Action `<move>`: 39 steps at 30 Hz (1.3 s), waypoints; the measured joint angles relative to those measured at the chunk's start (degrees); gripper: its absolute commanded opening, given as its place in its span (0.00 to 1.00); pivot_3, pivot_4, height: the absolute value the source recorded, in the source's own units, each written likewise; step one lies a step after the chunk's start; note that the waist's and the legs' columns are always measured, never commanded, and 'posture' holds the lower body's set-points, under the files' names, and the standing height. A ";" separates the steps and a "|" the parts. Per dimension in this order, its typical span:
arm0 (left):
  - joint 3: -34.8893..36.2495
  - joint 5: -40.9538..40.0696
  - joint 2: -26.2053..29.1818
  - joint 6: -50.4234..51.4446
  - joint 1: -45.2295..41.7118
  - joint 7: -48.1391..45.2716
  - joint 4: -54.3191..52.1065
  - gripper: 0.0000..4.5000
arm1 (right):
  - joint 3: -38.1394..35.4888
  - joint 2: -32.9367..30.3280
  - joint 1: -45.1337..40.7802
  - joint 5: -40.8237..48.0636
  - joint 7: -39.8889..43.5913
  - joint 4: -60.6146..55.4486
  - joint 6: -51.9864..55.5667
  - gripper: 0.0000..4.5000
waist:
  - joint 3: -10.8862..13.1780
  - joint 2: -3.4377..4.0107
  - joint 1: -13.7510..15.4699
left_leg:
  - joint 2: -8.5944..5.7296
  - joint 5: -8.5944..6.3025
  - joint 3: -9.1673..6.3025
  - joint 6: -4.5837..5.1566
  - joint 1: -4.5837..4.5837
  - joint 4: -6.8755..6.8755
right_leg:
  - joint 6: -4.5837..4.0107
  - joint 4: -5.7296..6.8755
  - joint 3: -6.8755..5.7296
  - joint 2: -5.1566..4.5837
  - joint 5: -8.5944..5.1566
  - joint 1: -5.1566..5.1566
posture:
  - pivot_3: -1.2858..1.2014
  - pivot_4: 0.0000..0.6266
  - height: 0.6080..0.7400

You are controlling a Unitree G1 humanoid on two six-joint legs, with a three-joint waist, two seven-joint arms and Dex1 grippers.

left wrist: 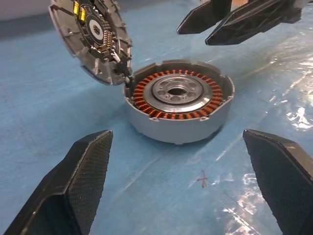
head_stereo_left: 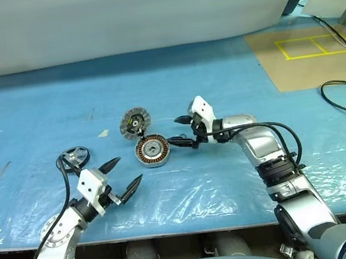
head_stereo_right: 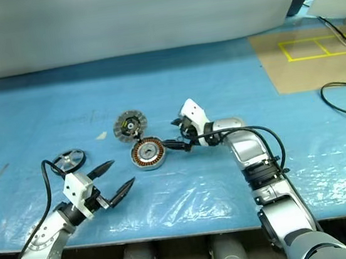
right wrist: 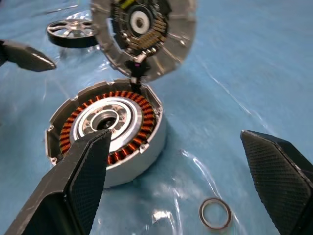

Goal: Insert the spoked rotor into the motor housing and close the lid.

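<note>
Risk: rotor not in yet; lid (head_stereo_left: 135,122) stands propped open, hinged to the far edge of the motor housing (head_stereo_left: 152,150), so a knock from either arm could probably drop it shut on an empty housing.
Risk cause: right gripper (head_stereo_left: 182,133) sits just beside the housing rim with one finger over the windings in the right wrist view; any sweep likely shoves the housing across the slick blue plastic sheet (head_stereo_left: 217,73).
Risk, loose part: small metal ring (right wrist: 215,214) lies on the sheet under the right gripper, near the housing; could get pushed around or lost.
Risk, pickup: spoked rotor (head_stereo_left: 73,158) is thin and flat on the sheet; fingertips may slide off the rim, judging by its shape.
Rotor place: beyond the left gripper (head_stereo_left: 123,176), on its outer side, apart from it; well off from the right gripper.
Housing place: ahead of the left gripper, between the two grippers.
Left arm pose: low, forearm angled inward, fingers spread wide, nothing held.
Right arm pose: elbow bent, reaching inward to the housing, tilted slightly down, fingers spread wide, empty.
</note>
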 measured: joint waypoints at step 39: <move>-0.44 -0.39 0.02 1.81 2.18 1.09 -3.20 1.00 | 3.91 -4.52 0.18 -4.38 -3.76 14.84 -17.35 0.00 | -0.02 -0.01 0.14 | -0.01 -0.12 0.01 0.21 0.10 -0.22 | 0.00 -0.45 -0.05 -0.01 0.00 0.44 | 0.52 0.24 1.00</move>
